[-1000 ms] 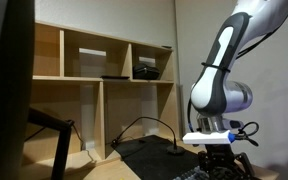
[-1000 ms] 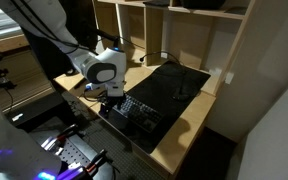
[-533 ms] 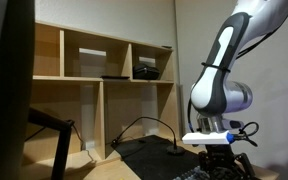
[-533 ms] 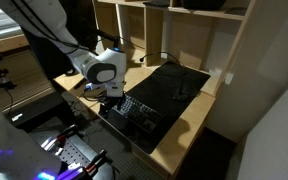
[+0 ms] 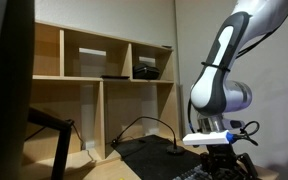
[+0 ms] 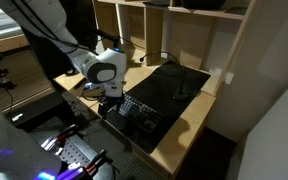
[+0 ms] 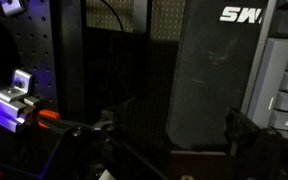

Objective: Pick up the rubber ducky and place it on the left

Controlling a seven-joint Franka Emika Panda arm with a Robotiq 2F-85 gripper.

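Note:
No yellow rubber ducky shows in any view; it is hidden or out of view. My gripper [image 6: 109, 101] hangs low over the near edge of the wooden desk [image 6: 184, 130], right beside a black keyboard [image 6: 139, 113]. It also shows at the bottom of an exterior view [image 5: 220, 162]. In the wrist view the gripper [image 7: 174, 122] is open and empty, its two dark fingers wide apart over a black mat [image 7: 214, 80] with white letters. The scene is dim.
A large black desk mat [image 6: 176, 82] lies beyond the keyboard. Wooden cubby shelves [image 5: 99, 75] stand behind the desk and hold dark items [image 5: 146, 70]. Cables [image 5: 144, 128] run over the desk. Lab gear with blue lights [image 7: 9, 100] lies beside the desk.

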